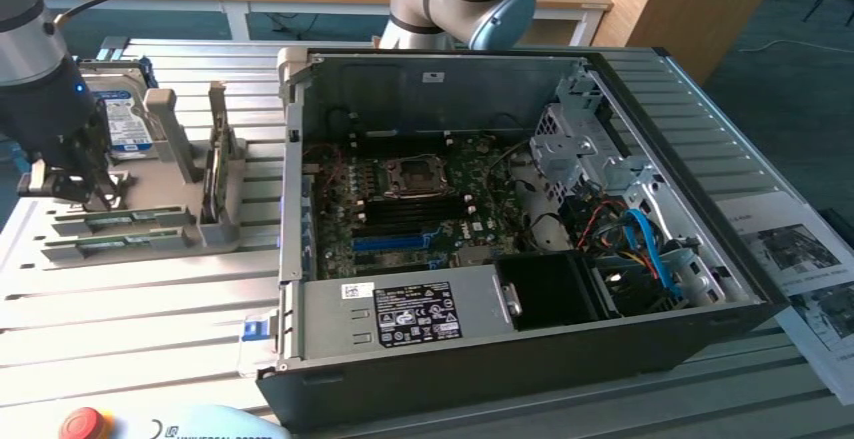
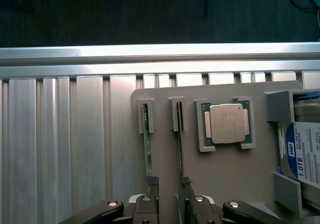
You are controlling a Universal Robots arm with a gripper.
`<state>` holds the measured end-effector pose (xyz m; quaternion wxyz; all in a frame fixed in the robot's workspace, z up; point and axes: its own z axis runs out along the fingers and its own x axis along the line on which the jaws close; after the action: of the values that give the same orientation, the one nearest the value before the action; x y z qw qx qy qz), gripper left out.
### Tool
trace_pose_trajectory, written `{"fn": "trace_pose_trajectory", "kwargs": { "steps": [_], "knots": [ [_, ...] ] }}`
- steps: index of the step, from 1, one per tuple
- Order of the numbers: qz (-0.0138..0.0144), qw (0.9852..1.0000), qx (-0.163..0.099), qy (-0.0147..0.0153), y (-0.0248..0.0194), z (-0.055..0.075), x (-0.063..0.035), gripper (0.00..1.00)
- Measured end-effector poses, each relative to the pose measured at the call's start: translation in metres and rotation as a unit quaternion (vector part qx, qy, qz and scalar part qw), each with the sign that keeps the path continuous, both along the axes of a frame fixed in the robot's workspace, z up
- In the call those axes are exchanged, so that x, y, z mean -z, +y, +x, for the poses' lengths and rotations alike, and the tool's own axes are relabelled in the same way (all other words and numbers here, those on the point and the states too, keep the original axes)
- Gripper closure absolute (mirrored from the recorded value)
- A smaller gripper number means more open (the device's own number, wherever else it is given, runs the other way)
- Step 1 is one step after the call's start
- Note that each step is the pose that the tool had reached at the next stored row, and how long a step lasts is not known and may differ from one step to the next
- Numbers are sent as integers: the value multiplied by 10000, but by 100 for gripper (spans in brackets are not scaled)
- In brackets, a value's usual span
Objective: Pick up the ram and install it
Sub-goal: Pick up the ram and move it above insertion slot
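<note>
Pick-up step: my gripper point(image 2: 167, 183) hovers, jaws partly open and empty, over the ram point(image 2: 147, 149); seemingly off-centre, so grasping calls for centring.

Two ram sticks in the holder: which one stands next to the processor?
The dark edge-on stick, standing right beside the processor. The other stick shows green and stands further from it.
</note>
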<state>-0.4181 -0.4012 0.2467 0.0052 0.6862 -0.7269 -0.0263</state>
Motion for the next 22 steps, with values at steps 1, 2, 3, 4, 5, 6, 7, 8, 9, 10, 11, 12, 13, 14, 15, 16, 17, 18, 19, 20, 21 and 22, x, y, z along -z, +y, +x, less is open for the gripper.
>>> {"fn": "trace_pose_trajectory", "kwargs": {
  "steps": [1, 2, 3, 4, 5, 6, 7, 8, 9, 10, 11, 12, 13, 14, 15, 16, 17, 18, 19, 20, 21, 22],
  "knots": [
    [0, 10000, 0, 0, 0, 0, 1, 70],
    [0, 10000, 0, 0, 0, 0, 1, 70],
    [0, 10000, 0, 0, 0, 0, 3, 70],
    [1, 10000, 0, -1, 0, 0, 6, 70],
    [1, 10000, 0, -1, 0, 0, 8, 70],
    [0, 10000, 0, 0, 0, 0, 11, 70],
    [0, 10000, 0, 0, 0, 0, 14, 70],
    [0, 10000, 0, 0, 0, 0, 18, 70],
    [0, 10000, 0, 0, 0, 0, 22, 70],
    [0, 10000, 0, 0, 0, 0, 25, 70],
    [0, 10000, 0, 0, 0, 0, 28, 70],
    [0, 10000, 0, 0, 0, 0, 32, 70],
    [0, 10000, 0, 0, 0, 0, 35, 70],
    [1, 10000, 0, 0, 0, 0, 39, 70],
    [1, 10000, 0, 0, 0, 0, 43, 70],
    [0, 10000, 1, 0, 0, 0, 49, 70],
    [0, 10000, 1, 0, 0, -1, 53, 70],
    [0, 10000, 1, 0, 0, -1, 58, 70],
    [0, 10000, 1, 1, -1, -1, 59, 70],
    [0, 10000, 0, 1, -1, -1, 58, 70],
    [0, 10000, 0, 1, -1, 0, 58, 70],
    [0, 10000, 0, 0, -1, 0, 59, 70]
  ]
}}
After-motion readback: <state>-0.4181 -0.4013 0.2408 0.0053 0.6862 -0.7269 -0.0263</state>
